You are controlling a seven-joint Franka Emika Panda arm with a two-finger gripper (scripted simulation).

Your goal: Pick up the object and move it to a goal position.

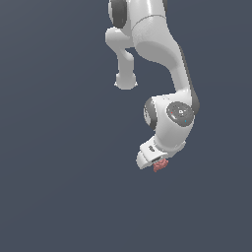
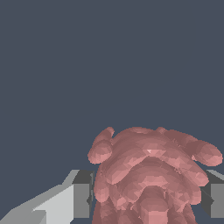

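Hand grips the knobbly reddish-pink object between both fingers, with no readable writing anywhere.

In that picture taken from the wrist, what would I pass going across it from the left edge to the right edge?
One gripper finger with its dark pad → the bumpy reddish-pink object filling the middle → the other finger at the right edge. Both fingers sit against the object's sides.
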